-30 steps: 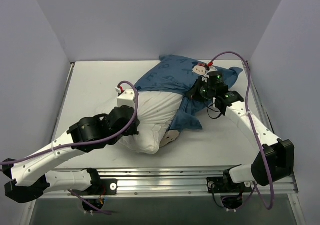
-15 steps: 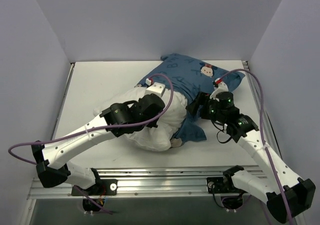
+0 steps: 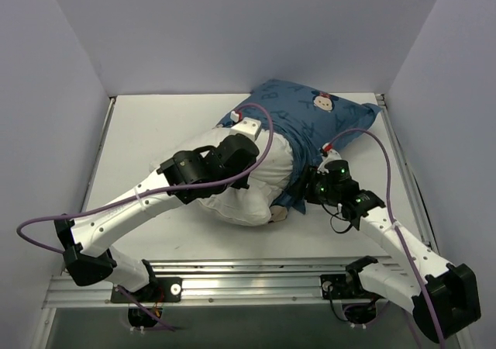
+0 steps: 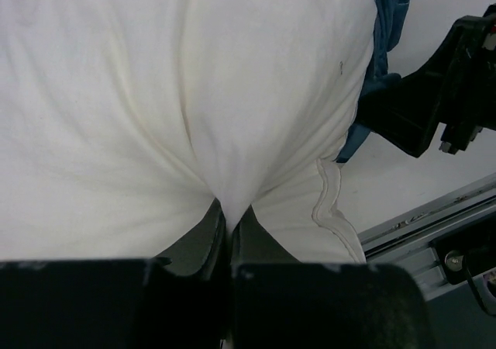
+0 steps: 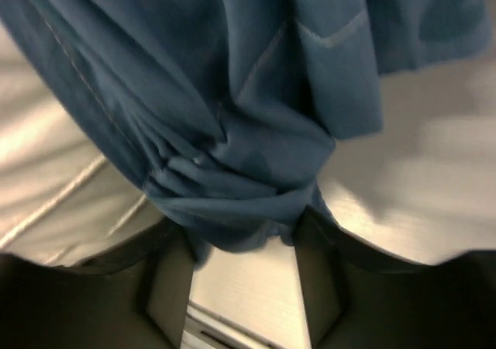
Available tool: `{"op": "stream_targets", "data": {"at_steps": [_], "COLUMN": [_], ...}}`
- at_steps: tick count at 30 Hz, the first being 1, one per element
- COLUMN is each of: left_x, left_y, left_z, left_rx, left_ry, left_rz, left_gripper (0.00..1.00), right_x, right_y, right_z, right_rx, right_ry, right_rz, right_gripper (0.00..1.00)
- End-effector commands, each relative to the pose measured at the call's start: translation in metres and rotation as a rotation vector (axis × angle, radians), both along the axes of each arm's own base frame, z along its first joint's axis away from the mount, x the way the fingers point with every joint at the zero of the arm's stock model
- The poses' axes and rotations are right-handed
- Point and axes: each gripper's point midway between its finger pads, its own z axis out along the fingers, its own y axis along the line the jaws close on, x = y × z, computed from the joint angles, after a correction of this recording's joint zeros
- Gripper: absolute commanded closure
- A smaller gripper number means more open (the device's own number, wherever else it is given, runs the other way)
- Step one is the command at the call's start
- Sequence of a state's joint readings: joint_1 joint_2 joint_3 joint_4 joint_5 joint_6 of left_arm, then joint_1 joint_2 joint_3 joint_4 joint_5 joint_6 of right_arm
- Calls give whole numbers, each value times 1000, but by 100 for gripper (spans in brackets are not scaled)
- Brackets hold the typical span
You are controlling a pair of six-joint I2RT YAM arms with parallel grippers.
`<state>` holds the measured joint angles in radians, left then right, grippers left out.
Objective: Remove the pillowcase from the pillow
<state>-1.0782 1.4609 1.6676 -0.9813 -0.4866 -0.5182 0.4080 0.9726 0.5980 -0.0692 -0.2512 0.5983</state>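
Leftward, bare table (image 3: 147, 132) flanks the pillow (image 4: 232, 93); right hand (image 5: 242, 236) closes on pillowcase (image 5: 232, 93) edge.

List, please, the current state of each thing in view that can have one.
pillowcase: half off, covering only the pillow's far end.
pillow: near half bare, far half inside the pillowcase.
left gripper: shut on a pinch of the pillow.
right gripper: closing on the bunched pillowcase edge.
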Motion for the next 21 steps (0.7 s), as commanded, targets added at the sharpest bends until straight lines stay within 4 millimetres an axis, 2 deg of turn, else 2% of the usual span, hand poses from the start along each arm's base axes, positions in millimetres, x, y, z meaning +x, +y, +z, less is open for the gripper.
{"op": "stream_targets", "data": {"at_steps": [1,2,5,7,9,10,11,13,14,15,16,18,19,21], "left_x": [0,-4,-15,-23,-33,-36,-43,-50,-55,-58,-62,-66,-69,-72], "left_y": [1,7,27,42,64,72,90,112,126,146,159,186,192,188], "left_z": [63,70,75,71,70,71,75,80,85,80,87,84,84,80], "left_rx": [-169,-184,-188,-160,-141,-141,-144,-147,-156,-110,-113,-50,-47,-59], "left_ry": [-91,-93,-85,-62,-40,-37,-31,-32,-39,-26,-41,-38,-41,-26], "left_rz": [-8,-12,-5,-4,5,9,21,44,59,98,120,176,184,163], "left_gripper": [98,98,98,98,98,98,98,98,98,98,98,98,98,98], "right_x": [27,35,59,79,97,115,123,140,153,159,167,172,173,177], "right_y": [8,8,-6,-25,-44,-68,-82,-112,-136,-155,-178,-197,-202,-200], "right_z": [13,9,7,16,17,29,24,27,29,30,38,35,33,46], "right_rx": [25,17,1,16,-6,-25,-47,-69,-88,-93,-107,-109,-108,-104], "right_ry": [-105,-107,-101,-122,-128,-157,-133,-128,-119,-110,-114,-90,-77,-99], "right_rz": [-13,-23,-78,-136,-193,-273,-317,-412,-489,-550,-625,-692,-705,-682], "right_gripper": [56,71,100,100,100,100,100,100,100,100,100,100,100,100]}}
